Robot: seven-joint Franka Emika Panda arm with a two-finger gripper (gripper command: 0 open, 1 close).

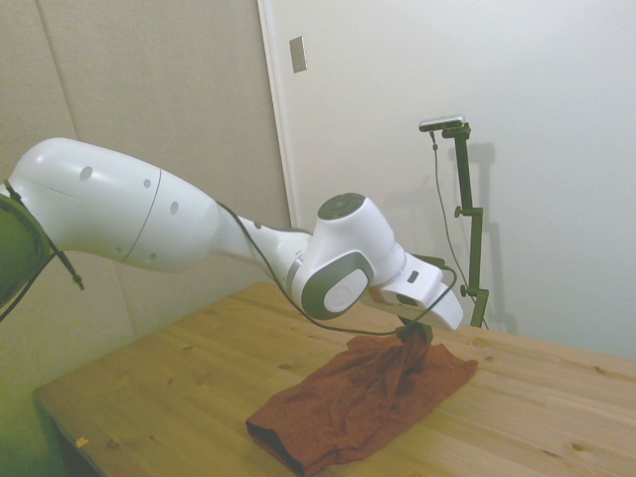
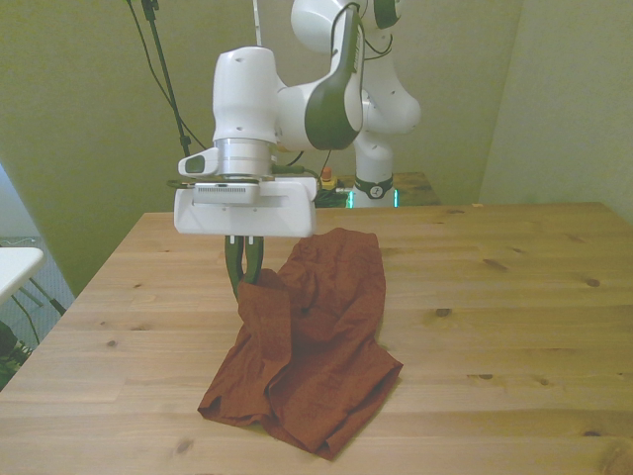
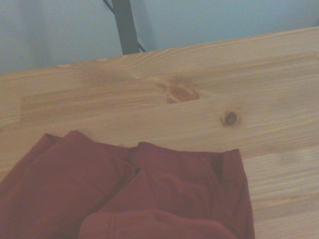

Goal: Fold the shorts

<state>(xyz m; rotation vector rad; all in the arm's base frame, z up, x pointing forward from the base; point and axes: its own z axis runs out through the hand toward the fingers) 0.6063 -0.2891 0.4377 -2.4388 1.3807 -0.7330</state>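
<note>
The rust-orange shorts (image 2: 307, 346) lie crumpled on the wooden table (image 2: 514, 297), one corner lifted off the surface. My gripper (image 2: 247, 275) is shut on that raised corner, holding it above the table on the front view's left side of the garment. From the side, the gripper (image 1: 415, 332) pinches the far end of the shorts (image 1: 363, 397), and the cloth slopes down from it to a bunched edge near the table's front. Up close, the wrist camera catches wrinkled folds of the shorts (image 3: 124, 199) on the wood.
Bare wood of the table spreads on both sides of the garment. A white object (image 2: 15, 267) sits off the table at the front view's left edge.
</note>
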